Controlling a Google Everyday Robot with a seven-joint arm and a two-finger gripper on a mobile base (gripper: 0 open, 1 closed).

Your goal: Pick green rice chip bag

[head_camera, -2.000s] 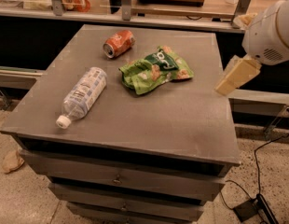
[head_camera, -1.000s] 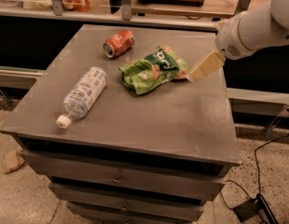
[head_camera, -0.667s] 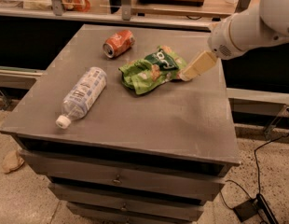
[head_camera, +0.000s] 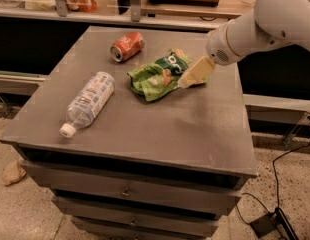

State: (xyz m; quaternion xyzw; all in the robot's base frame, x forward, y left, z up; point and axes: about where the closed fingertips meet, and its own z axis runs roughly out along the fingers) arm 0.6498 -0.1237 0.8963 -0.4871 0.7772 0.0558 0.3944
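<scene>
The green rice chip bag [head_camera: 158, 75] lies crumpled on the grey cabinet top [head_camera: 160, 129], right of centre toward the back. It is bright green with a dark green patch with white letters. My gripper [head_camera: 193, 74] comes in from the upper right on a white arm. Its cream-coloured end hangs just over the right edge of the bag.
An orange-red crushed can [head_camera: 127, 46] lies at the back left of the bag. A clear plastic bottle [head_camera: 88, 102] with a white cap lies on the left side. Drawers sit below the top. A black cable [head_camera: 282, 199] runs on the floor at right.
The arm has swung left from beyond the table's right edge. The gripper has gone from beside the table to over the bag's right edge. The bag, can and bottle have not moved.
</scene>
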